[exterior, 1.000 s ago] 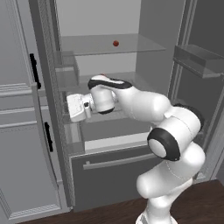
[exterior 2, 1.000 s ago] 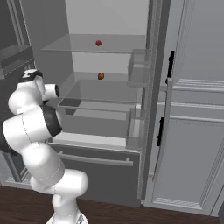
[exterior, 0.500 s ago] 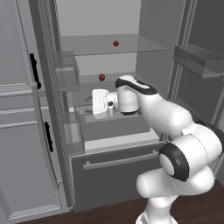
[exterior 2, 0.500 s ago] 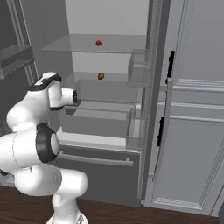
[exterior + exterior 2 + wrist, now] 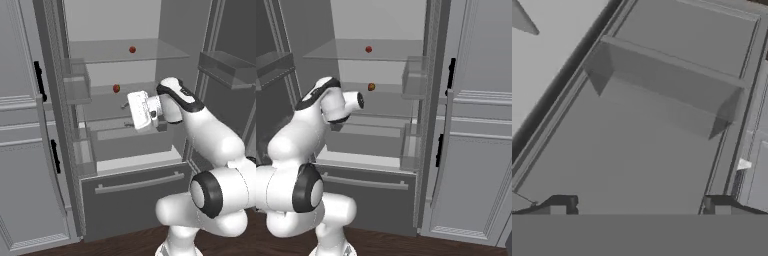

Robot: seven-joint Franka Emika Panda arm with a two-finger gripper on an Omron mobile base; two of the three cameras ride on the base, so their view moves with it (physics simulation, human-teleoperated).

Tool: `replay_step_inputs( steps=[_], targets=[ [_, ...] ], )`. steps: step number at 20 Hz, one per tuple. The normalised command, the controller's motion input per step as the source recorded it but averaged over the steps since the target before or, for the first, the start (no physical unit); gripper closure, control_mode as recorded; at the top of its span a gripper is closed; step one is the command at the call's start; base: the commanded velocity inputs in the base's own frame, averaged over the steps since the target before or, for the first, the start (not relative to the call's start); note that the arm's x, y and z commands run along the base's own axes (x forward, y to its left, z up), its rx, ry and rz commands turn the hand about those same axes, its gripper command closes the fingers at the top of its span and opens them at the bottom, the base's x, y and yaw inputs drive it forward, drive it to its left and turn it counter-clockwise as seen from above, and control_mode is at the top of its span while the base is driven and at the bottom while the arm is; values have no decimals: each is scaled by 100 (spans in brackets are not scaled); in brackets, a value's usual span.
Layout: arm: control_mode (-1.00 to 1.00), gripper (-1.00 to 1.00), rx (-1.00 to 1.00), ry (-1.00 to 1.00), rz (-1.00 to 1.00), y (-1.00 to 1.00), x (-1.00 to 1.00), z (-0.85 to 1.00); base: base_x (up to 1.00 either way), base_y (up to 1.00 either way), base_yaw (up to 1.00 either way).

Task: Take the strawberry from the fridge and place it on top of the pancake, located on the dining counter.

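The fridge (image 5: 165, 30) stands with both doors open. A small red fruit (image 5: 132, 49) lies on its upper glass shelf, and a more orange-red one (image 5: 116, 88) lies on the shelf below; at this size I cannot tell which is the strawberry. My gripper (image 5: 126, 115) is open and empty inside the fridge, pointing left, just below and right of the lower fruit. In the hand view the fingertips (image 5: 564, 202) stand wide apart over pale fridge surfaces. Both fruits also show from the right base camera, upper fruit (image 5: 368, 49) and lower fruit (image 5: 371, 86). The pancake and the dining counter are out of view.
Door bins hang on the open left door (image 5: 75, 82) and the right door (image 5: 225, 62). A clear crisper bin (image 5: 130, 142) sits under my hand. Below is the bottom drawer with its bar handle (image 5: 140, 182). Light-grey panelled cabinets (image 5: 20, 150) flank the fridge.
The arm has swung right, from beside the left door into the fridge's middle, below the lower fruit. The jaws have stayed about as wide open. The fruits have not moved.
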Motion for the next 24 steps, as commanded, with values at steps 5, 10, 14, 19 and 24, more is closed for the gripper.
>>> replay_step_inputs(
  steps=[5,10,14,19,24],
  targets=[
    [-100,-100,-66,-44,41,-28,-23,10,0,0,0],
    [-100,-100,-56,-45,70,-46,-31,0,0,0,0],
    [-100,-100,-51,-42,64,-69,-34,-12,0,0,0],
    [-100,-100,-40,-47,62,-75,-61,-17,0,0,0],
    [-100,-100,-27,-38,34,-34,-100,0,0,0,0]
  ],
)
